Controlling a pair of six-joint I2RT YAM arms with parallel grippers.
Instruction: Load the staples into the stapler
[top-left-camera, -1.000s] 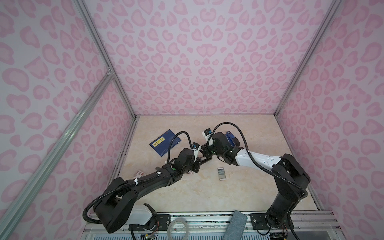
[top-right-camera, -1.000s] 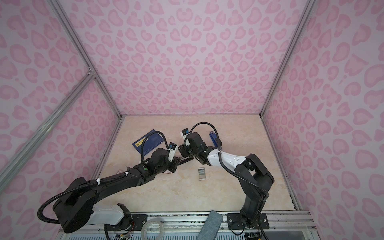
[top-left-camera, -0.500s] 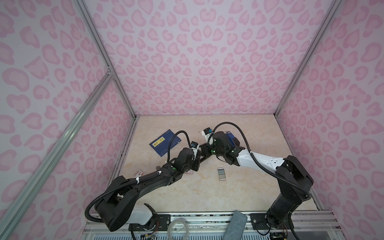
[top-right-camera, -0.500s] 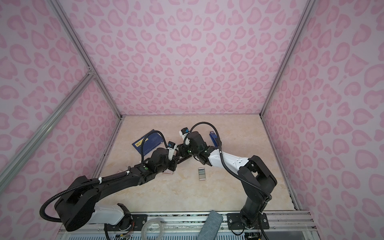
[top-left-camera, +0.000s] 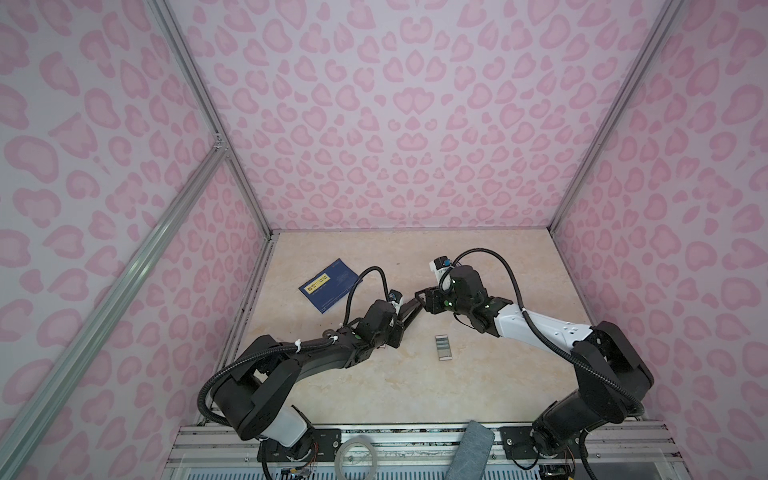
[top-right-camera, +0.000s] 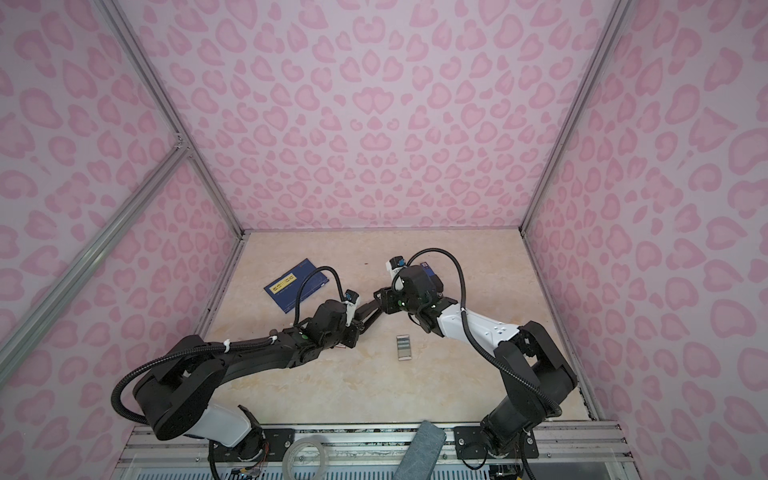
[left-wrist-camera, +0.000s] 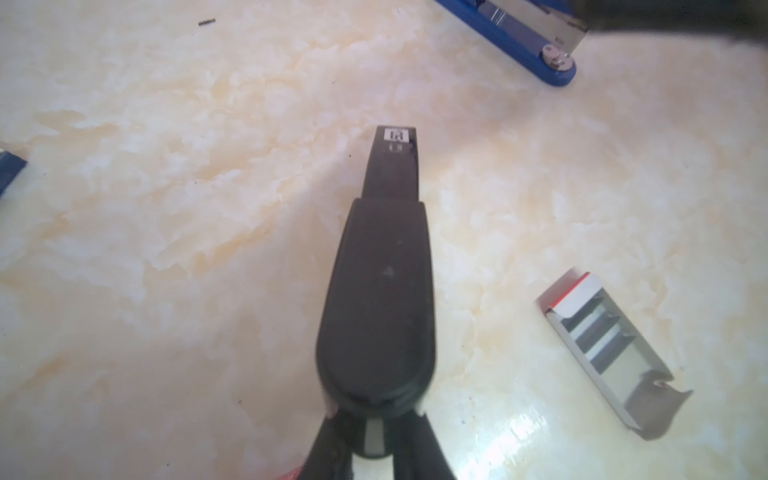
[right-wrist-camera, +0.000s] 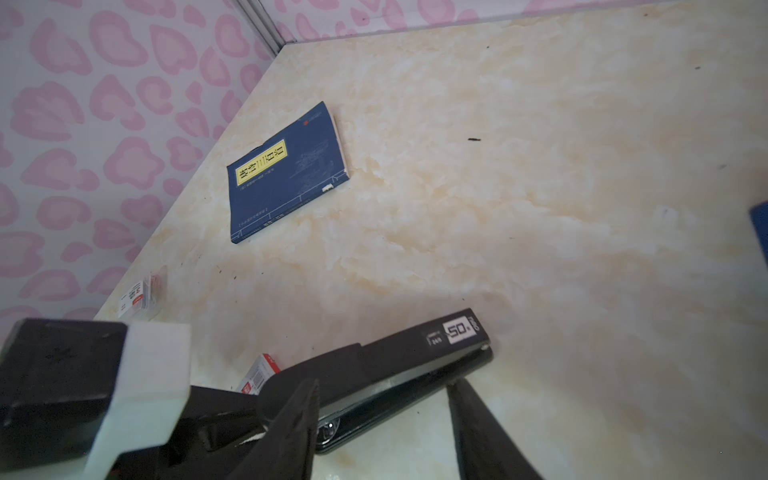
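Left wrist view gives us the clearest look at the staples (left-wrist-camera: 598, 343): thin silvery-grey metal strips packed side by side into a small flat rectangle. Some bands catch the light and others read dark. They sit in an open white tray (left-wrist-camera: 571, 297) with a red edge on its flap, lying flat on the marbled table (left-wrist-camera: 166, 208). In both top views the staples (top-left-camera: 442, 348) lie between the two arms. They are well apart from both grippers and nearer the front edge of the table than either.

We see the left gripper (left-wrist-camera: 374, 444) clamped on the rear end of the black stapler (left-wrist-camera: 386, 266). It points straight away from the gripper with its top up, and a small white label sits at its nose.

The right gripper (right-wrist-camera: 380, 386) has its jaws standing apart. The front half of the black stapler shows between the fingers (right-wrist-camera: 478, 432), and we cannot tell whether either one touches it.

A blue stapler (left-wrist-camera: 559, 75) lies beyond, with silvery metal showing on it. A dark blue booklet (right-wrist-camera: 286, 174) with a yellow label rests near the left wall. A small white red-labelled box (right-wrist-camera: 259, 372) peeks out beside the left gripper.
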